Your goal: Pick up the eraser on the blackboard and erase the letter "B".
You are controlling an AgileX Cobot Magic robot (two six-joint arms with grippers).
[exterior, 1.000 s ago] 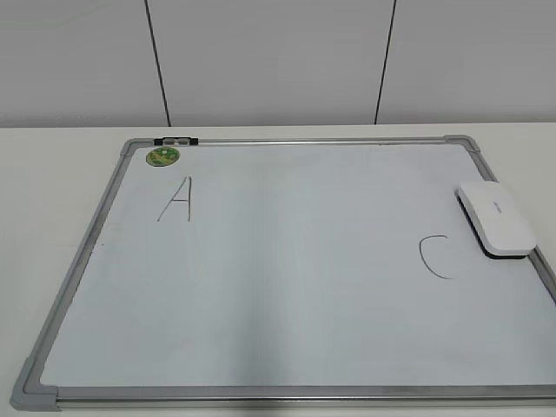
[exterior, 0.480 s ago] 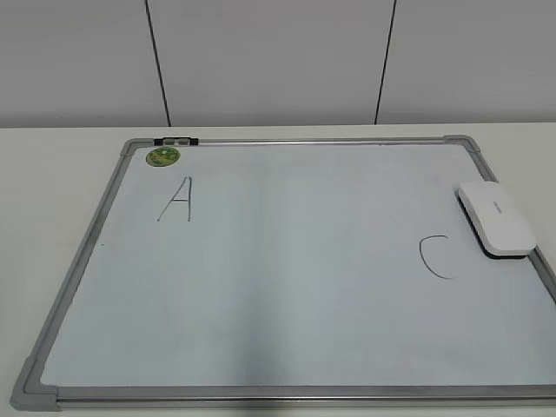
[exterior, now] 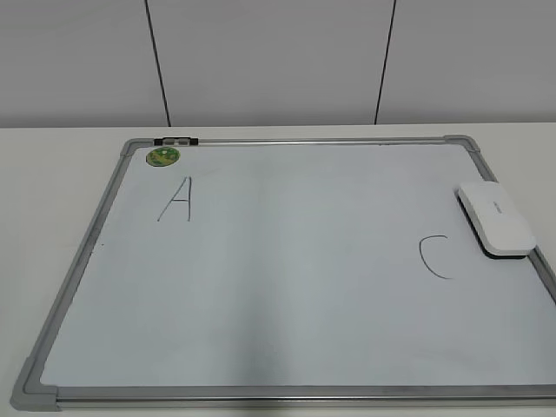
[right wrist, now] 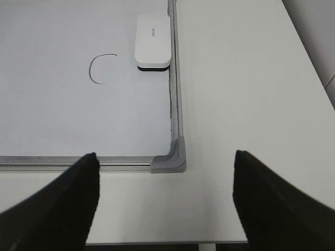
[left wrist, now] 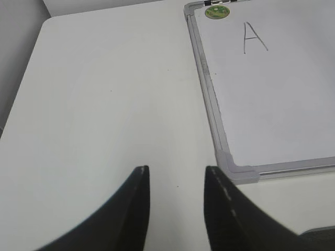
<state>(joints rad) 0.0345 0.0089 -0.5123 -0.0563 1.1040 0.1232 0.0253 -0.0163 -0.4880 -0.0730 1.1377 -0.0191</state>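
Note:
The blackboard [exterior: 287,261] is a white board with a grey frame, lying flat on the table. The white eraser [exterior: 495,218] lies on it at the right edge, just right of a handwritten "C" [exterior: 434,257]; it also shows in the right wrist view [right wrist: 153,41]. A handwritten "A" [exterior: 177,200] is at the upper left. No letter "B" shows between them. My left gripper [left wrist: 174,172] is open and empty over bare table, left of the board's near left corner. My right gripper [right wrist: 165,157] is wide open and empty, near the board's near right corner. Neither gripper shows in the exterior view.
A round green magnet [exterior: 162,156] sits at the board's top left, also in the left wrist view [left wrist: 217,11]. White table [left wrist: 104,104] lies left of the board and to its right [right wrist: 246,78]. The table's front edge is close below my right gripper.
The eraser looks unmoved since the earliest frame. Nothing has visibly changed.

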